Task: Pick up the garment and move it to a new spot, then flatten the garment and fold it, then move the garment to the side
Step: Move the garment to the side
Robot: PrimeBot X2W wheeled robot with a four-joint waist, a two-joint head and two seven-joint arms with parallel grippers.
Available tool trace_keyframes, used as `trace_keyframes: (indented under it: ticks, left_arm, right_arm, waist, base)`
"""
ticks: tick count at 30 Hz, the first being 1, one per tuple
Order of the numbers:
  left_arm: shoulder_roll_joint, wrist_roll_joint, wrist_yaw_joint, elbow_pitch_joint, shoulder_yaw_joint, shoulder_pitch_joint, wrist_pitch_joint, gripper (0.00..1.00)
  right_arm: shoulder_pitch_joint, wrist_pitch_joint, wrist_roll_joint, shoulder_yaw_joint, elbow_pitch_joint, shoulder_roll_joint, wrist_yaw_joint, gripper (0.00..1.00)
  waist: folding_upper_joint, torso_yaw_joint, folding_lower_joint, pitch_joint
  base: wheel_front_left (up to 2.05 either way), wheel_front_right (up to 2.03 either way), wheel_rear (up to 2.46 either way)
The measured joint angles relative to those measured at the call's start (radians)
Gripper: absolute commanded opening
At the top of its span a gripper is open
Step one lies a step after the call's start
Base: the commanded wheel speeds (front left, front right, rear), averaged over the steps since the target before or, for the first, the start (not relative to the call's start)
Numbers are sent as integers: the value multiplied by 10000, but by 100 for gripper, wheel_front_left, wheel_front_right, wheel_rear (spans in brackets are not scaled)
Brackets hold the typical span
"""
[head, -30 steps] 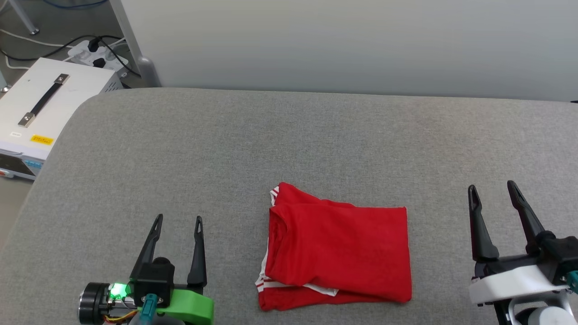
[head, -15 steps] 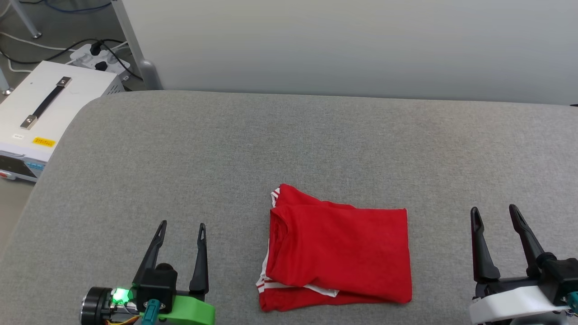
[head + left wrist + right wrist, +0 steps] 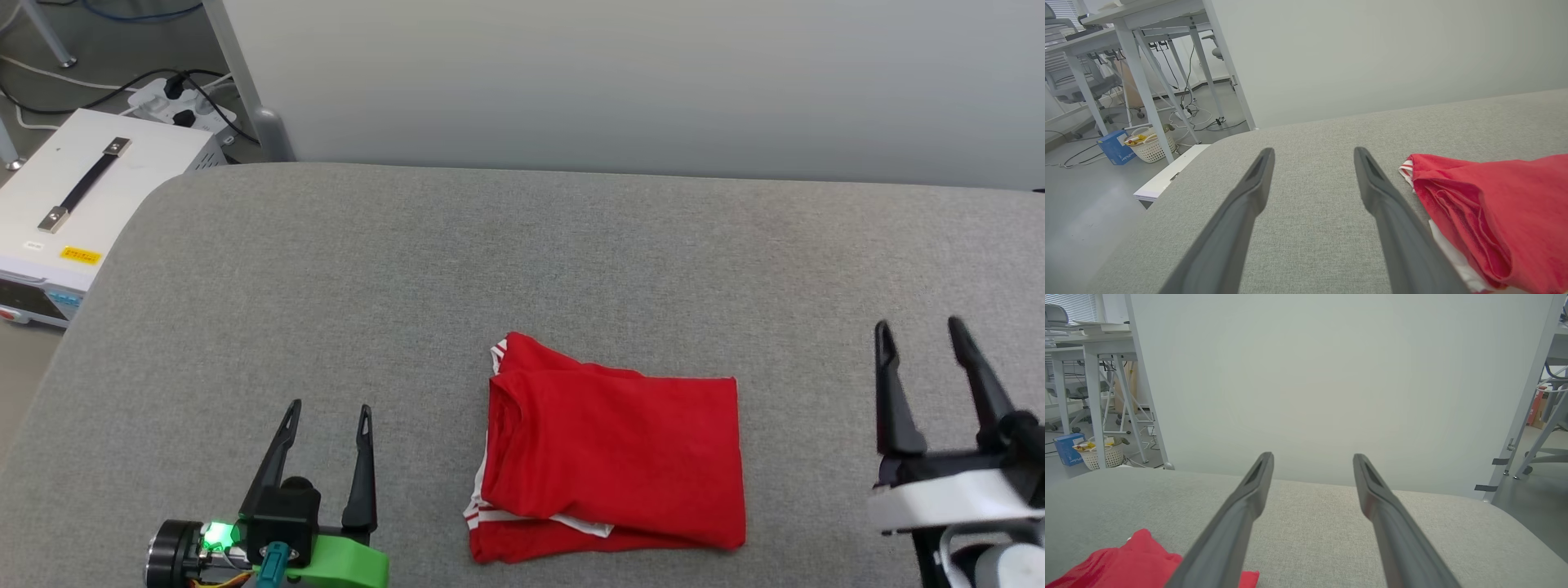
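Note:
The garment (image 3: pixel 608 457) lies folded into a red rectangle on the grey padded table (image 3: pixel 522 261), near its front edge; white striped trim shows at its left side. My left gripper (image 3: pixel 329 407) stands open to the garment's left, apart from it, nothing between its fingers. My right gripper (image 3: pixel 920 329) is open to the garment's right, also apart from it. In the left wrist view the garment (image 3: pixel 1494 216) lies just right of my left gripper (image 3: pixel 1312 152). Seen from the right wrist, the garment (image 3: pixel 1126 563) sits at the lower left of my right gripper (image 3: pixel 1312 457).
A white equipment box (image 3: pixel 73 204) with a black handle stands off the table's left edge, with a power strip (image 3: pixel 175 102) and cables behind it. A pale panel wall (image 3: pixel 620 82) rises behind the table. Desks and a basket (image 3: pixel 1152 147) stand on the floor to the left.
My right gripper dropped toward the bottom edge, then rose again and shifted right. My left gripper stayed at about the same height. The garment has stayed where it was.

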Motion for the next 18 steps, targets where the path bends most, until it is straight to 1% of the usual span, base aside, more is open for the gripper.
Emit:
trace_keyframes:
  ticks: [2,4,5,8,11,13,16,18]
  left_arm:
    - [0,0,0,13,-2,-1,0,100]
    - [0,0,0,17,-4,-1,0,100]
    - [2,0,0,17,-4,-2,0,100]
    - [8,0,0,12,0,-6,0,100]
    - [8,0,0,4,2,-11,0,100]
    - [8,-2,0,-2,2,-14,0,100]
    - [6,-2,2,-15,6,-31,0,100]
    - [4,-2,2,-17,8,-51,0,100]
  right_arm:
    - [-516,-2,67,-86,-71,-215,0,100]
    - [-1051,-2,416,-132,-15,-458,0,100]
    - [-1336,29,612,-48,73,-713,0,100]
    - [-2154,694,984,439,272,-1672,0,100]
    - [-2887,2061,1998,1137,470,-2401,0,100]
    - [-3176,3367,2871,1756,637,-2961,0,100]
    - [-3442,5003,4245,2355,792,-3498,-2,100]
    - [-3543,6023,4872,2800,888,-3891,0,100]
  waist:
    - [0,14,0,-3]
    - [0,22,0,-9]
    - [0,30,0,-4]
    - [0,41,0,65]
    - [0,52,0,165]
    - [0,68,0,247]
    - [0,91,1,377]
    - [0,107,1,459]
  base:
    - [0,0,0]
    - [0,0,0]
    - [0,0,0]
    - [0,0,0]
    - [0,0,0]
    - [0,0,0]
    - [0,0,0]
    - [0,0,0]
